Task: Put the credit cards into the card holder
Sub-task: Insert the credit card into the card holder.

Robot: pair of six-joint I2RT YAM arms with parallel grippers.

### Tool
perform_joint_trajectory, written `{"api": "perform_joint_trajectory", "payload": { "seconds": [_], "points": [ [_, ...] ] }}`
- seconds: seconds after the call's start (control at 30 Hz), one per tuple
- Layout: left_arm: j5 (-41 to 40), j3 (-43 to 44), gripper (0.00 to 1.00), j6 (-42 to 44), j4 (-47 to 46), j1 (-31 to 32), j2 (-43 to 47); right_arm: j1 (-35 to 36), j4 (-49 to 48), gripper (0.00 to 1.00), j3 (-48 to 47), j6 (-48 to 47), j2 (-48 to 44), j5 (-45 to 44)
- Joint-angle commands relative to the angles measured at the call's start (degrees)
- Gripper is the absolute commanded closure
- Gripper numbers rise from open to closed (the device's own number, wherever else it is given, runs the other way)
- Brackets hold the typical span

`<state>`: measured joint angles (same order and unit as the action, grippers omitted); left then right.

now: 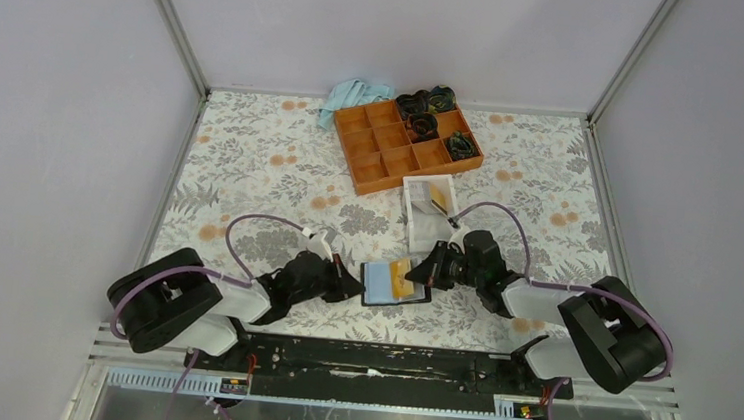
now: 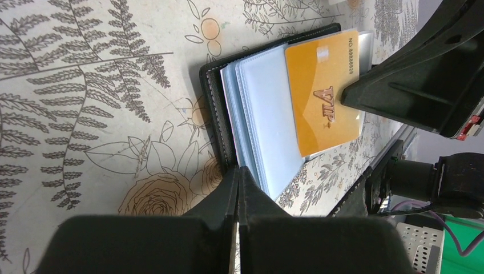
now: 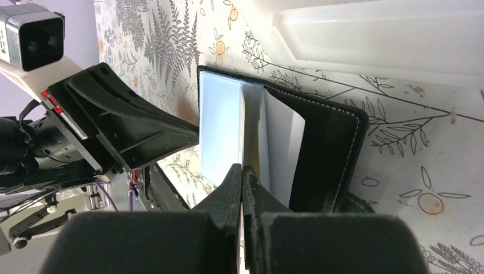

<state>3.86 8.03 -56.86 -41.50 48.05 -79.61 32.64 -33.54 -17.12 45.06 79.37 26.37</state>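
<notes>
The card holder point(image 1: 378, 284) lies open near the table's front, black with light-blue sleeves. In the left wrist view its black cover point(image 2: 214, 108) and sleeves show, and an orange "VIP" credit card point(image 2: 322, 97) sits partly in a sleeve. My left gripper point(image 2: 238, 170) is shut on the holder's left edge point(image 1: 352, 289). My right gripper point(image 1: 435, 271) is shut on the card's outer edge; its fingers point(image 2: 408, 80) show in the left wrist view. In the right wrist view the right gripper point(image 3: 242, 169) pinches a yellow sliver of card point(image 3: 255, 164) against the holder point(image 3: 325, 154).
A white open box point(image 1: 414, 213) stands just behind the holder with another orange card point(image 1: 439, 197) in it; its wall shows in the right wrist view point(image 3: 388, 40). An orange compartment tray point(image 1: 408, 143) and a blue cloth point(image 1: 355, 96) are at the back.
</notes>
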Motion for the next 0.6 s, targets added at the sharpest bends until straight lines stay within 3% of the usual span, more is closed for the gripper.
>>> {"api": "perform_joint_trajectory", "payload": {
  "seconds": [0.0, 0.2, 0.57],
  "points": [
    [-2.4, 0.1, 1.0, 0.5, 4.5, 1.2, 0.9, 0.5, 1.9, 1.0, 0.5, -0.9, -3.7, -3.9],
    [-3.3, -0.1, 1.0, 0.2, 5.2, 2.0, 1.3, 0.5, 4.2, 1.0, 0.5, -1.4, -6.0, -5.5],
    [-3.8, 0.5, 1.0, 0.0, 5.2, 2.8, 0.9, 0.5, -1.6, 1.0, 2.1, 1.3, -1.7, -2.9]
  ]
}}
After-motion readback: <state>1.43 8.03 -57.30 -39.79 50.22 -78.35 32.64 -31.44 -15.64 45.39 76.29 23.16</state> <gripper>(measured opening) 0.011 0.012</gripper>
